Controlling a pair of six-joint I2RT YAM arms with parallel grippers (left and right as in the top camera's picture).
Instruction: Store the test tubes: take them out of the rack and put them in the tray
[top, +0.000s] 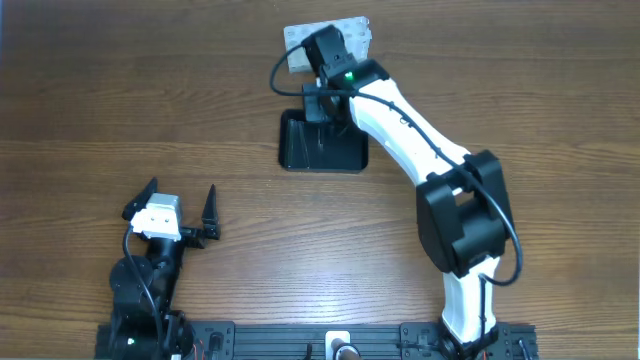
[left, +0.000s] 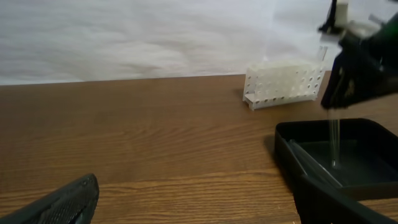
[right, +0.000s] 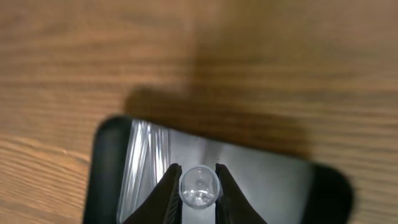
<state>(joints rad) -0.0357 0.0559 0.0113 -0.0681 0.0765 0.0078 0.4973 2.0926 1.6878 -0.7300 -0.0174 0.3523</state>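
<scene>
Right wrist view: right gripper (right: 198, 180) clamped on 1 upright test tube (right: 199, 188), over black tray (right: 107, 168); left gripper (top: 182, 188) gaped apart.

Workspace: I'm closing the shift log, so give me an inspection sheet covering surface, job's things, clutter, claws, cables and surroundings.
Surface: wooden table, bare grain.
Job's things: white rack at the far edge; black tray before it, two loose tubes lying inside; a test tube held upright over the tray.
Clutter: nothing seen.
Claws: right claw shut on the test tube; left claw open, near its base.
Cables: black cable loops at the right wrist.
Surroundings: pale backdrop behind the table.
</scene>
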